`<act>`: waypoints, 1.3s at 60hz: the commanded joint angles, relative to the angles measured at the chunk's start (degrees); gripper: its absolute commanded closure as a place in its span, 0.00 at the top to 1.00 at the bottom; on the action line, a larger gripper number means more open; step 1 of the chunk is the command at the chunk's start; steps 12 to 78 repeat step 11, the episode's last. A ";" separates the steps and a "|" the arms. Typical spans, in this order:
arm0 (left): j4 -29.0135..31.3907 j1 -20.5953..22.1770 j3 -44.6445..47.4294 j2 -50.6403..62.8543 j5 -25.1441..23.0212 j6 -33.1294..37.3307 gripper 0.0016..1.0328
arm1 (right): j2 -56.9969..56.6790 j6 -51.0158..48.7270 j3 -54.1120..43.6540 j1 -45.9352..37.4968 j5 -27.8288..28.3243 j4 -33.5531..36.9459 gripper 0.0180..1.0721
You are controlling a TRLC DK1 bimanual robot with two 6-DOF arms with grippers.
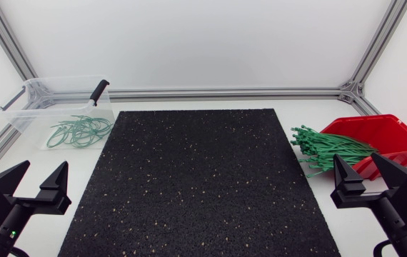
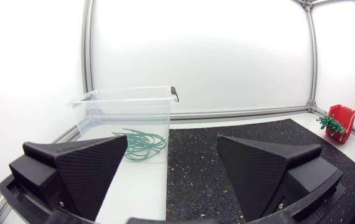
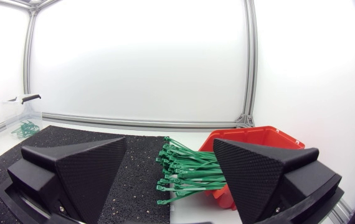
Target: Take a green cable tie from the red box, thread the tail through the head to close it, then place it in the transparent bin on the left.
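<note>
The red box (image 1: 383, 137) lies tipped at the table's right side, with a bundle of straight green cable ties (image 1: 325, 150) spilling out onto the mat's edge. The transparent bin (image 1: 57, 107) stands at the back left and holds several closed green tie loops (image 1: 78, 131). My left gripper (image 1: 38, 185) rests open near the front left corner, nothing between its fingers. My right gripper (image 1: 366, 177) is open at the front right, just short of the tie bundle (image 3: 187, 171) and the red box (image 3: 255, 146). In the left wrist view the bin (image 2: 127, 115) and its loops (image 2: 141, 143) lie ahead.
A black speckled mat (image 1: 200, 178) covers the middle of the table. The bin has a black handle clip (image 1: 99, 91) on its right rim. Aluminium frame rails (image 1: 225, 93) run along the back edge and corners.
</note>
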State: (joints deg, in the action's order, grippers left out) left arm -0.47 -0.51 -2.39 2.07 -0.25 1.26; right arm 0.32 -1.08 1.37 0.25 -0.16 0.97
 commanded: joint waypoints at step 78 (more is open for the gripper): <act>0.47 0.51 2.39 -2.07 0.25 -1.26 0.97 | -0.32 1.08 -1.37 -0.25 0.16 -0.97 0.96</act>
